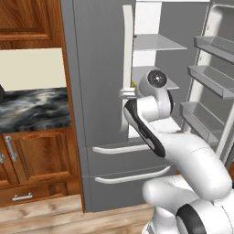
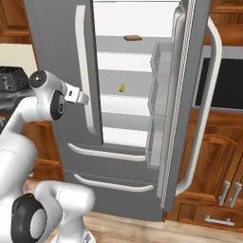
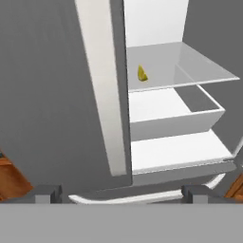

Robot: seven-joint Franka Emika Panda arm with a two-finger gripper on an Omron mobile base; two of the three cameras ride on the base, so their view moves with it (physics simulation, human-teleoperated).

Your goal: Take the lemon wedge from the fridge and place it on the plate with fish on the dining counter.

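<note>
Gripper (image 3: 118,193): jaws spread wide, holding nothing, outside the fridge (image 2: 57,52) by its closed left door.
Right door (image 2: 187,95): swung open at 3 o'clock.
Lemon (image 2: 122,88): on a middle shelf inside, at 12 o'clock, well apart from the gripper.
Brown slab (image 2: 132,37): higher shelf.

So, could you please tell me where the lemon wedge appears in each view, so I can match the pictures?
Left base view: a yellow sliver at the closed door's edge, beside the handle.
Right base view: lemon wedge mid-frame, on a middle fridge shelf.
Hand view: upper middle, on the shelf right of the door edge.
Shared landmark: the closed left door's long white handle.
</note>
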